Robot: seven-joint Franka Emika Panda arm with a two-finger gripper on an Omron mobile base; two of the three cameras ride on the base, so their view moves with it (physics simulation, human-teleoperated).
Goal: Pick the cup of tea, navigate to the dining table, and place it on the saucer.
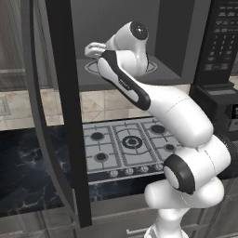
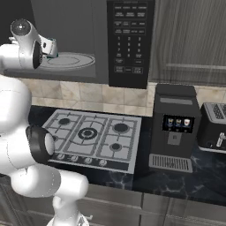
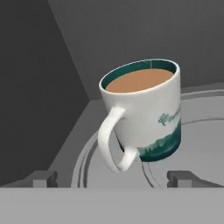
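Note:
The cup of tea [image 3: 146,111] is a white mug with a teal lower band and light brown liquid inside. It stands on the grey turntable [image 3: 201,144] inside the open microwave, its handle turned toward the hand camera. My gripper [image 3: 113,178] is open just in front of the cup, one fingertip [image 3: 43,178] on each side and short of the mug, touching nothing. From the right base view the cup [image 2: 52,47] peeks out beyond my wrist, and in the left base view it is hidden behind my arm. The dining table and the saucer are out of view.
The microwave door [image 1: 65,116] hangs open to the left of my arm. Below the microwave lies a gas stove [image 2: 92,137] set in a black marble counter. A coffee machine [image 2: 174,128] and a toaster [image 2: 214,126] stand to the right. The control panel [image 2: 128,39] flanks the cavity.

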